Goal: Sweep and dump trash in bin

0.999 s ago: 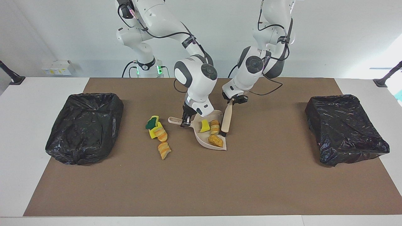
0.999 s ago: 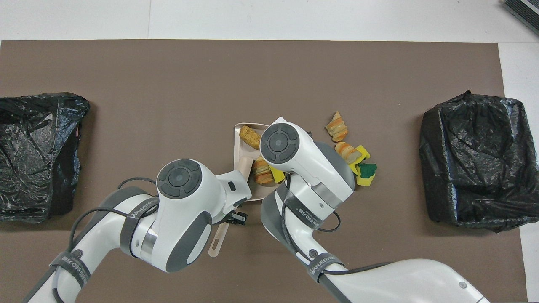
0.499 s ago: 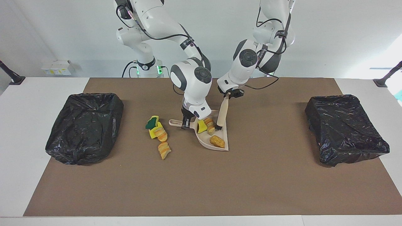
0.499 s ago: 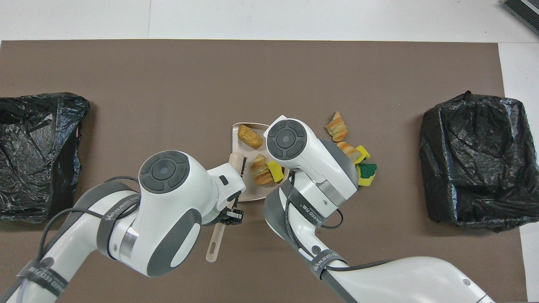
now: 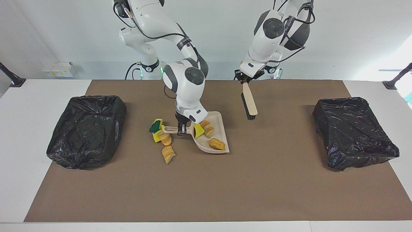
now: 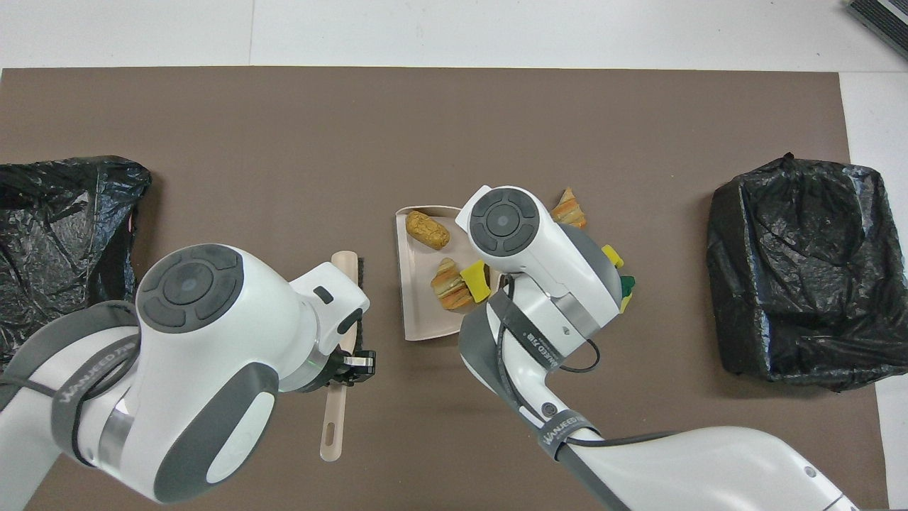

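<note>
My right gripper [image 5: 182,129] is shut on the handle of the beige dustpan [image 5: 222,123], which sits low at the mat's middle. In the pan lie three pieces of trash: a yellow sponge wedge [image 5: 198,130] and two bread-like chunks [image 5: 216,144]. More trash [image 5: 166,139] lies on the mat beside the pan's handle, toward the right arm's end: a green-topped sponge [image 6: 626,285] and bread pieces [image 6: 567,209]. My left gripper [image 5: 243,80] is shut on the brush [image 5: 249,103] and holds it in the air, bristles down, over bare mat beside the dustpan [image 6: 418,312].
Two bins lined with black bags stand on the mat, one bin [image 5: 87,129] at the right arm's end and another bin [image 5: 354,132] at the left arm's end. Brown mat [image 5: 206,187] spreads between them and out to the edge away from the robots.
The left arm has lifted the brush out of the dustpan and swung it up toward its own end. The right gripper has shifted the dustpan a little toward the right arm's end.
</note>
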